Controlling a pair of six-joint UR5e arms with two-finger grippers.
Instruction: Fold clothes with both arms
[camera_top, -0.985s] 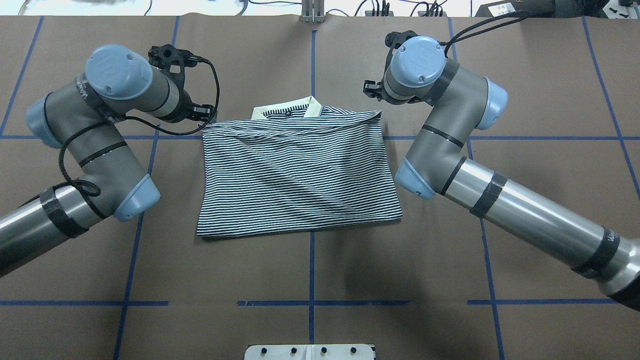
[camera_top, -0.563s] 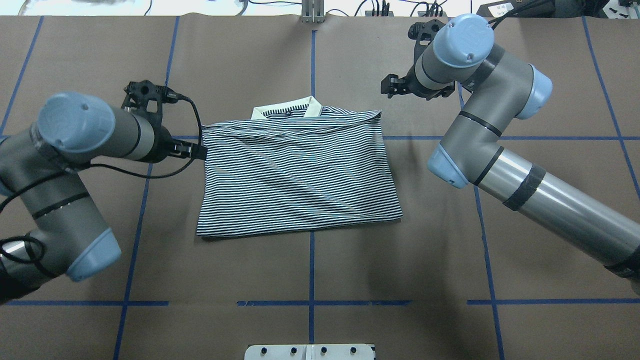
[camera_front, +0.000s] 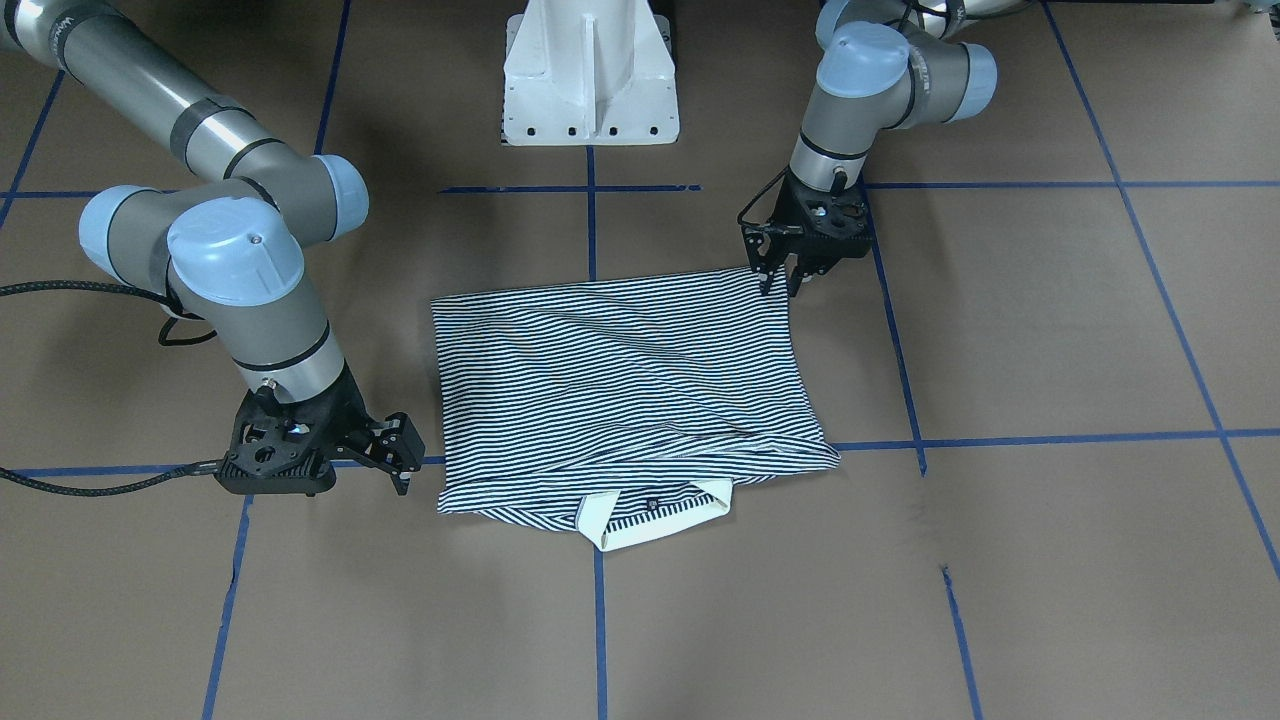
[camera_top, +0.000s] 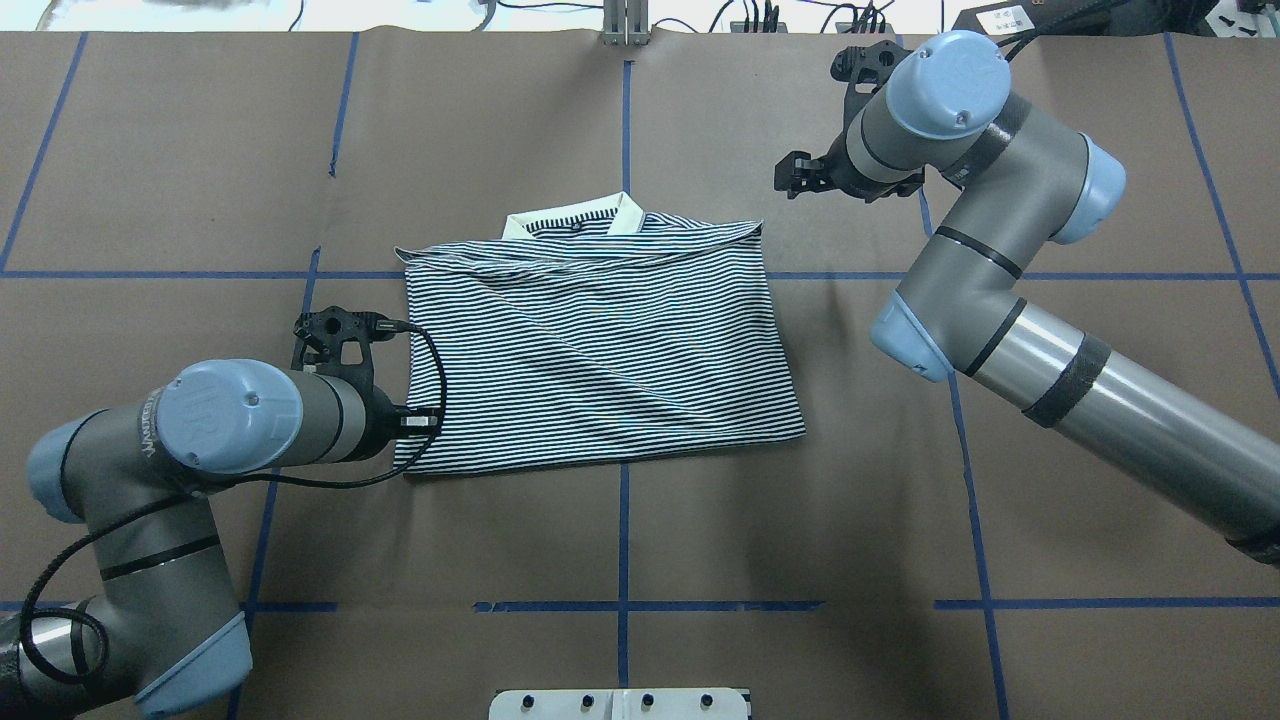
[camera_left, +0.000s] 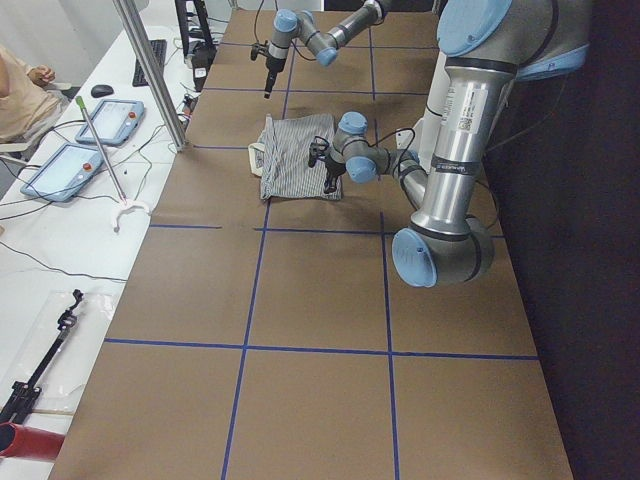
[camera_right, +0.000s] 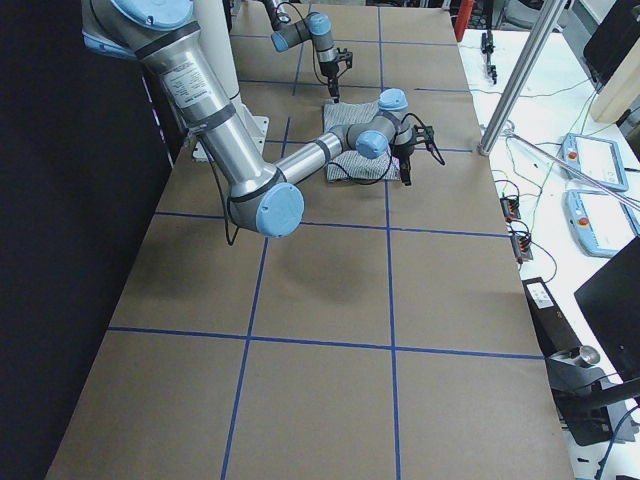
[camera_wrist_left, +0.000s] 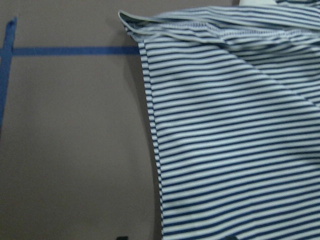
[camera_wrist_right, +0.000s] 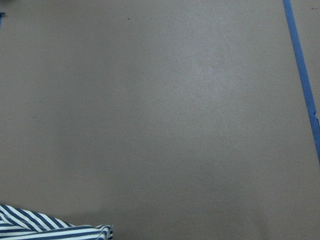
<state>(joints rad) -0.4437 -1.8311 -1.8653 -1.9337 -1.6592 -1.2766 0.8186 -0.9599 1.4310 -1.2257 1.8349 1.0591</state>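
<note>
1. From the front camera, the striped shirt (camera_front: 620, 390) lies flat on the brown table (camera_front: 1050, 330), folded into a box shape. Its long side runs from one side of the table to the other. The white collar (camera_front: 655, 520) points away from the robot. The left gripper (camera_front: 782, 284) points down at the shirt corner close to the robot. Its fingers are a little apart. It is not clear if they touch the cloth. The right gripper (camera_front: 404, 458) is just beside the corner on the collar side and does not touch the shirt. Its fingers are spread apart and hold nothing.
2. From the top camera, the collar sits in the middle of the far edge. The left gripper is over the near left corner. The right gripper hangs past the far right corner, apart from it.
3. From the left side camera, the big left arm (camera_left: 460, 150) reaches to the small, far shirt. The fingers are too small to see.
4. From the right side camera, the right arm (camera_right: 200, 90) hides part of the shirt.
5. The left wrist camera shows stripes filling the right side. The shirt's edge runs up and down, next to a blue tape line (camera_wrist_left: 75, 50). Two dark finger tips peek in at the bottom, far apart.
6. The right wrist camera shows mostly table, with a small striped corner at the bottom left.
</note>
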